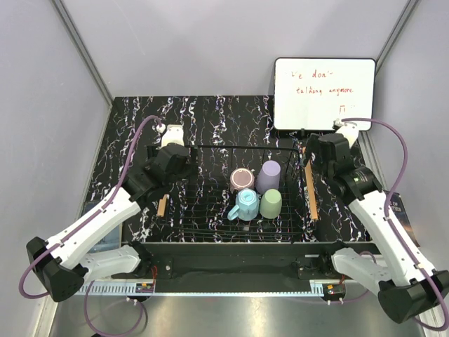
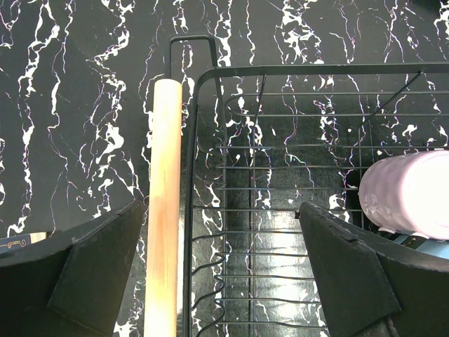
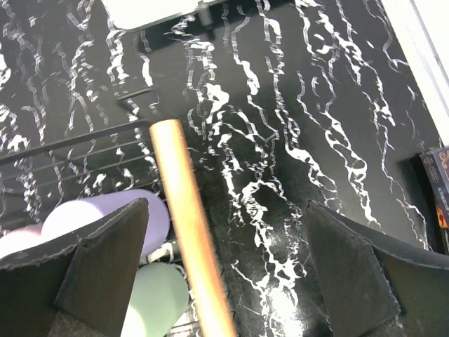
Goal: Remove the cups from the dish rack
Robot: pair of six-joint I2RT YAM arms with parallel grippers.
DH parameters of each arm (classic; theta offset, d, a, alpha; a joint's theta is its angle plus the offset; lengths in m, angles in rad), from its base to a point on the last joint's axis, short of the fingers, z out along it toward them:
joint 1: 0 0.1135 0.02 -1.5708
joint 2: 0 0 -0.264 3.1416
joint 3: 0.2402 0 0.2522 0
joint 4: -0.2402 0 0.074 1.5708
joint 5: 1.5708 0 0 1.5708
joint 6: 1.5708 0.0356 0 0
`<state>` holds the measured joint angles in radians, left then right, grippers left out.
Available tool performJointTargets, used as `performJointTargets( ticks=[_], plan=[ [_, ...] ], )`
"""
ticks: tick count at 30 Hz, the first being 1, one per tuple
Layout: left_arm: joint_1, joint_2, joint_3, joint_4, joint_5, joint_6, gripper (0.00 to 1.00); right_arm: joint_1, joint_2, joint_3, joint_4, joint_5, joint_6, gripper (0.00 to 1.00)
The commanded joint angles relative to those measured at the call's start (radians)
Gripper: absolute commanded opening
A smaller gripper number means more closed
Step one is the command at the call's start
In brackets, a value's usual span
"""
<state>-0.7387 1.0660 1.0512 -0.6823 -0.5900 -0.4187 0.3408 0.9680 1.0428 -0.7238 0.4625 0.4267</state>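
Four cups (image 1: pixel 269 175) bunched in the dish rack (image 1: pixel 210 235), well right of the wide-open, empty left claw (image 2: pixel 224 277) and just left of the wide-open, empty right claw (image 3: pixel 224 270).

The left arm (image 1: pixel 98 219) and right arm (image 1: pixel 382 214) both stretch forward from their bases, angled inward. The left pincer (image 2: pixel 223 239) points at a slant with its fingers spread wide and empty. The right pincer (image 3: pixel 224 246) is equally wide apart, gripping nothing.
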Motion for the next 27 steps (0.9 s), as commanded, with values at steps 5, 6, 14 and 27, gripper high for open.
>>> performJointTargets(
  ticks=[5,6,14,27],
  plan=[
    [0.002,-0.008,0.007,0.023,0.013,-0.008,0.99,0.174,0.072,0.186,-0.048,0.162,-0.028,1.00],
    [0.001,-0.005,0.007,0.024,0.016,-0.009,0.99,0.175,0.078,0.201,-0.037,0.133,-0.040,1.00],
    [0.002,-0.008,0.009,0.021,0.024,0.004,0.99,0.184,0.118,0.247,0.147,-0.156,-0.039,1.00],
    [0.002,0.026,0.018,0.018,0.061,-0.005,0.99,0.222,0.313,0.303,0.057,-0.226,0.020,1.00]
  ],
)
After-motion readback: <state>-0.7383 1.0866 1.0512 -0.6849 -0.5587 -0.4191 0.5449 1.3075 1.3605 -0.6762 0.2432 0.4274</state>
